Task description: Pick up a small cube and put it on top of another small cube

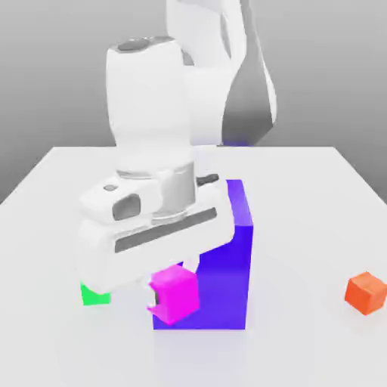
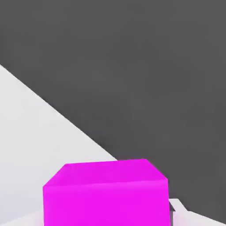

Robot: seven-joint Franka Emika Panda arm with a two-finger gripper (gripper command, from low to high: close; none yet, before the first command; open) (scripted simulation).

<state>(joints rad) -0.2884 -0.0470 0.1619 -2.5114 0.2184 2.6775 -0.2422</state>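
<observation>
The small magenta cube [image 1: 175, 292] hangs a little above the table, in front of the big blue-purple block. My gripper [image 1: 170, 296] is shut on it, a white fingertip showing at its lower left side. In the hand view the same magenta cube [image 2: 106, 194] sits close up between the fingers. The small green cube [image 1: 94, 295] rests on the table at the exterior view's left of the magenta one, partly hidden behind my white hand.
A tall blue-purple block [image 1: 219, 272] stands right behind the held cube. A small orange cube [image 1: 366, 292] lies near the table's edge at the exterior view's right. The white table [image 1: 302, 227] spreads around them.
</observation>
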